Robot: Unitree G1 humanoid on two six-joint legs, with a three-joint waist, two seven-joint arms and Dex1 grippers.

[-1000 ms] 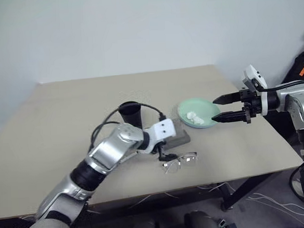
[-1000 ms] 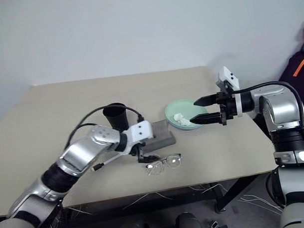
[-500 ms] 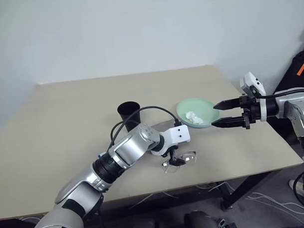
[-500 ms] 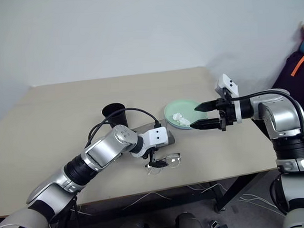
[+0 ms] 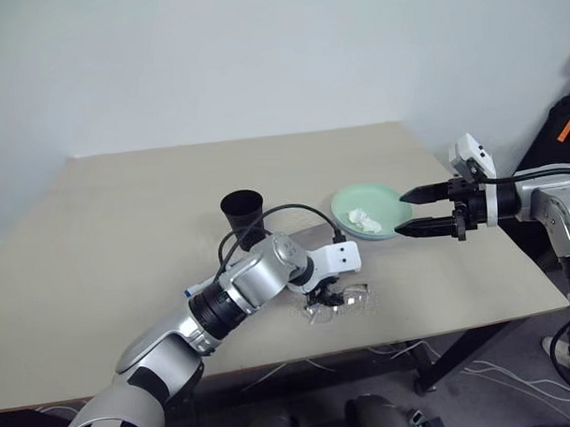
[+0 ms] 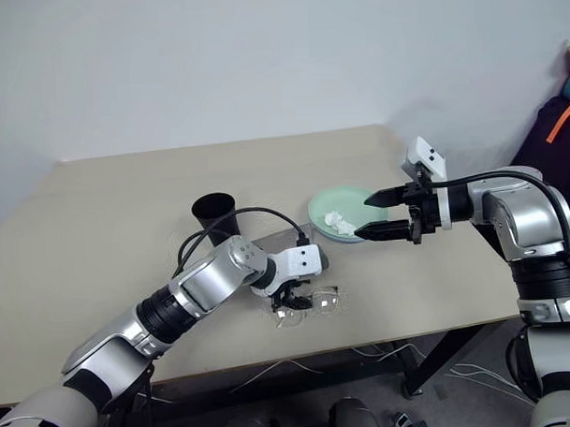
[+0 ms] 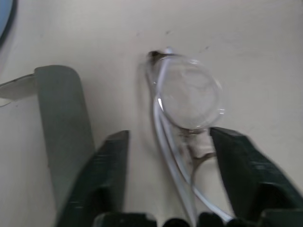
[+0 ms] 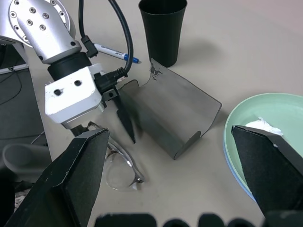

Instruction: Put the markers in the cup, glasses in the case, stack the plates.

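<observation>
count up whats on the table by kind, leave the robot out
black cup: 1
plates: 2, the mint green plate on the light blue plate
white tissue: 1
glasses: 1
grey case: 1
blue-capped marker: 1 in view
total: 7

Silver arms, black joint bands, white wrist blocks, black cables.

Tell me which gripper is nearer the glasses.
Left. The left gripper straddles the glasses on the table, one finger on each side. The right gripper hovers open by the green plate, well away.
</observation>
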